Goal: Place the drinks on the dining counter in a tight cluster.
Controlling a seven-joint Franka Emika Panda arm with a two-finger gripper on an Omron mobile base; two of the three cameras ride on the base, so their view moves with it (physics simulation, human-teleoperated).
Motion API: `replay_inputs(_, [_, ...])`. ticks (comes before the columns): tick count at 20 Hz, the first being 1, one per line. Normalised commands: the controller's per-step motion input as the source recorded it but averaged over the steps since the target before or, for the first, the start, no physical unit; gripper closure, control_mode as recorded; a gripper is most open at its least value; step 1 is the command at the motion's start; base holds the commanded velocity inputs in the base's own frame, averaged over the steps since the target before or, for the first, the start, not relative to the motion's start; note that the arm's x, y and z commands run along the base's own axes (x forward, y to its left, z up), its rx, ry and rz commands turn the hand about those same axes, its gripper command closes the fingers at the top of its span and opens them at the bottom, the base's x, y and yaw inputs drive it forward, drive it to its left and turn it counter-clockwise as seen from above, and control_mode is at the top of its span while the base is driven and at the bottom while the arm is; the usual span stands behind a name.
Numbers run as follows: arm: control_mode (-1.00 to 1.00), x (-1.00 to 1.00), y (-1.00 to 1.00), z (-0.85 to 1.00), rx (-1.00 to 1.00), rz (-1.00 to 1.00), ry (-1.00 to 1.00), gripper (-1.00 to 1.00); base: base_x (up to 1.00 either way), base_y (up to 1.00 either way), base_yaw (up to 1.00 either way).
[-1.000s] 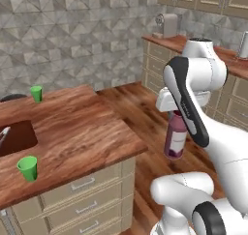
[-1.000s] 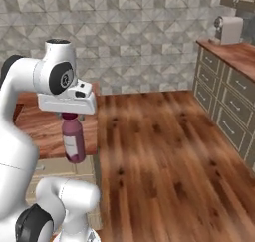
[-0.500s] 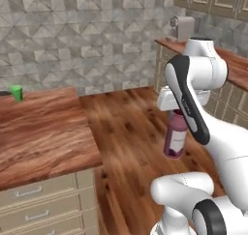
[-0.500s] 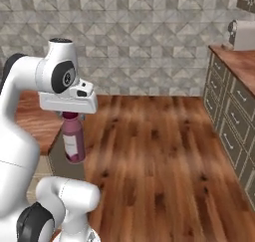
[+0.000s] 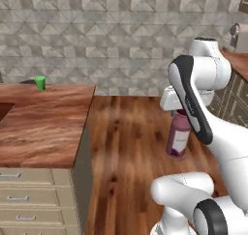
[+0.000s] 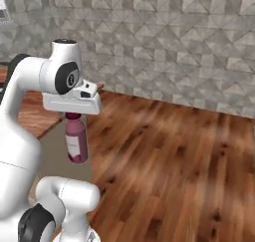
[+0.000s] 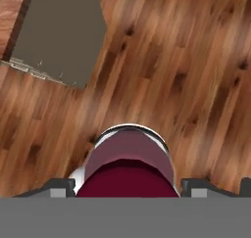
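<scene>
- Shifted since the earlier frame: whole scene in both base views, so the base has driven; the dining counter now sits further toward the picture's left edge, while arm and bottle hold the same pose.
- Item 1, gripper: closed on the neck of the wide dark-purple bottle, jaws partway apart, spread only as far as the neck fills them.
- Item 2, wide dark-purple bottle: hangs upright directly below the jaws, maroon cap between them, body over the wood-plank floor, touching nothing else.
- Item 3, dining counter: off to one side of the jaws and at about bottle height; its corner appears in the hand view above the grey end panel.
- Item 4, small green cup: at the counter's far edge, well apart from the jaws.
- Handling note, judged: transport step. Keep the bottle vertical and the grip steady, raise its base above the slab edge before crossing, then set down well inside the rim, leaving room for the other drinks close by.
</scene>
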Motion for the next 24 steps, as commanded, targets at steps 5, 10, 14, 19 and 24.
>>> replay_inputs(5, [1.00, 0.00, 0.00, 0.00, 0.00, 0.00, 0.00, 1.00, 0.27, -0.07, 0.99])
replay_inputs(10, [1.00, 0.00, 0.00, 0.00, 0.00, 0.00, 0.00, 1.00, 0.43, -0.59, 0.80])
replay_inputs(14, [1.00, 0.00, 0.00, 0.00, 0.00, 0.00, 0.00, 1.00, 0.69, -1.00, 0.54])
replay_inputs(19, [1.00, 0.00, 0.00, 0.00, 0.00, 0.00, 0.00, 1.00, 0.82, -0.87, 0.60])
replay_inputs(24, [1.00, 0.00, 0.00, 0.00, 0.00, 0.00, 0.00, 1.00, 0.72, -0.77, 0.65])
